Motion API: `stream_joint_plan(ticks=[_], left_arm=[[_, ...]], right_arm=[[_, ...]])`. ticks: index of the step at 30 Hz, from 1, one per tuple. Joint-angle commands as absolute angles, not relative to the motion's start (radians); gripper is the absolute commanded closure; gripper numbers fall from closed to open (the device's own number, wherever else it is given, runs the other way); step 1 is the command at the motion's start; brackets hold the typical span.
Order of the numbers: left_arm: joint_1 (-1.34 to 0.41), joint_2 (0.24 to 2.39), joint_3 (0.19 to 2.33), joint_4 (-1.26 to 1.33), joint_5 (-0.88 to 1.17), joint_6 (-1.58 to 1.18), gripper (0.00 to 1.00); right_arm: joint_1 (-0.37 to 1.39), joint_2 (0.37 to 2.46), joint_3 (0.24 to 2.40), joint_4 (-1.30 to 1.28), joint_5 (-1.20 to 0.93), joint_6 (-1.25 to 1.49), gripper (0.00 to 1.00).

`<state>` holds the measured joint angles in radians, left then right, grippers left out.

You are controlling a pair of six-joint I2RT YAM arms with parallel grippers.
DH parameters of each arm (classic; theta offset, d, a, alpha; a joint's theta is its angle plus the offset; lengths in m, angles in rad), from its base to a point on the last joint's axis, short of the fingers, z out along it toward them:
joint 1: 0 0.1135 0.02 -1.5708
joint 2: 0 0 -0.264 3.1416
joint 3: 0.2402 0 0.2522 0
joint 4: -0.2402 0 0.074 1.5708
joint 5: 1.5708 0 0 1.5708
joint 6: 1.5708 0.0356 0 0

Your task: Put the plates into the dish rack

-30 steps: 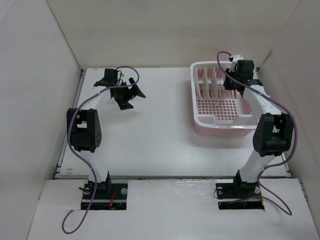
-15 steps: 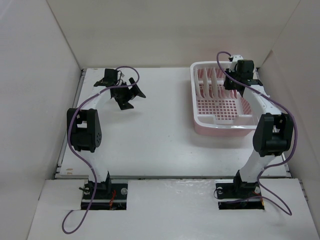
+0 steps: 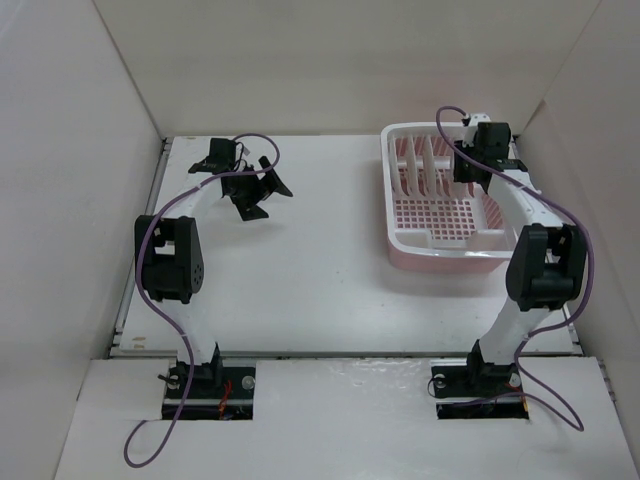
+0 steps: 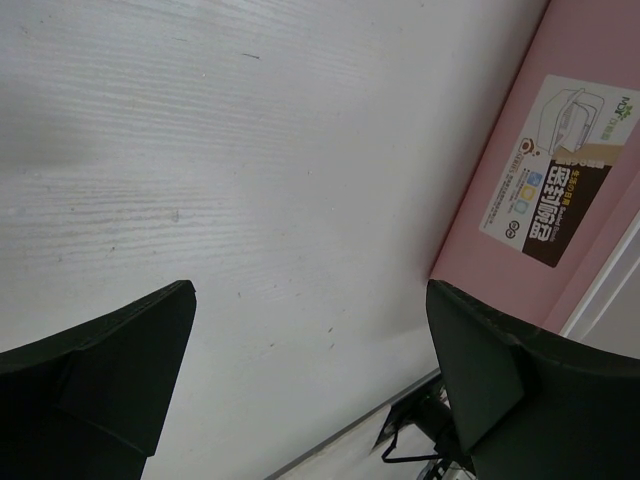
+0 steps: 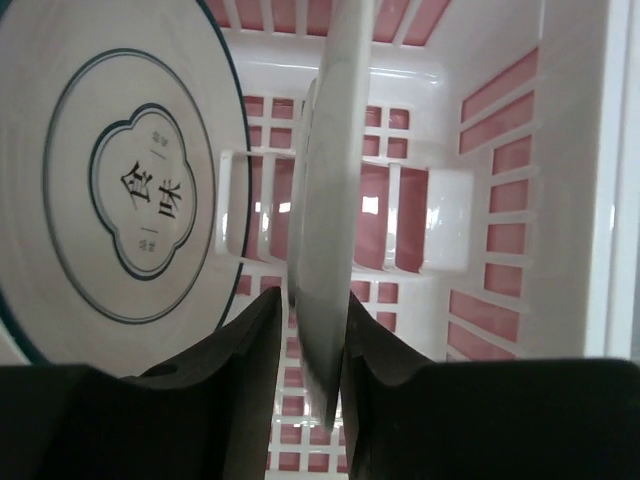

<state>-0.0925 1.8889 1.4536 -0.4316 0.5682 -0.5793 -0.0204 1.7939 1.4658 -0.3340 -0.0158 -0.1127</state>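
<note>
Right tool (image 5: 310, 340), opening around a racked plate (image 5: 335, 180), has edged rightward; left tool (image 4: 308, 330) stays apart.

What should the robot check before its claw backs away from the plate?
1. Right claw is opening around the plate: ok, a finger sits on each side of its edge.
2. Plate stands on edge inside the dish rack: ok.
3. Plate bottom sits in a slot: cannot tell, the claw hides it.
4. Gap to the flower-outline plate: ok, rack bars show between them.
5. Left claw is out of the way: ok, open over the bare table, outside the rack.
</note>
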Motion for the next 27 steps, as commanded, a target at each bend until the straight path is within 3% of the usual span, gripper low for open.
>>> stream_joint_plan(ticks=[1,6,12,15,16,17,21,27], left_arm=[[-0.097,1.879,1.486,-0.426,0.584,-0.558,0.01],[-0.097,1.879,1.486,-0.426,0.584,-0.558,0.01],[-0.097,1.888,1.496,-0.426,0.584,-0.558,0.01],[-0.097,1.888,1.496,-0.426,0.584,-0.558,0.01],[-0.097,1.888,1.496,-0.426,0.584,-0.558,0.01],[-0.097,1.888,1.505,-0.436,0.584,-0.558,0.01],[-0.109,1.876,1.558,-0.471,0.568,-0.558,0.01],[-0.208,1.766,1.699,-0.577,0.381,-0.535,0.01]], right_arm=[[-0.029,1.792,1.508,-0.324,0.008,-0.123,0.66],[-0.038,1.801,1.517,-0.324,-0.002,-0.123,0.47],[-0.038,1.792,1.546,-0.344,-0.024,-0.114,0.36],[-0.038,1.772,1.572,-0.367,-0.037,-0.114,0.21],[-0.038,1.757,1.572,-0.376,-0.037,-0.114,0.03],[-0.038,1.747,1.584,-0.376,-0.037,-0.114,0.0],[-0.038,1.665,1.585,-0.376,0.011,-0.06,0.0],[-0.026,1.507,1.545,-0.426,0.061,0.06,0.0]])
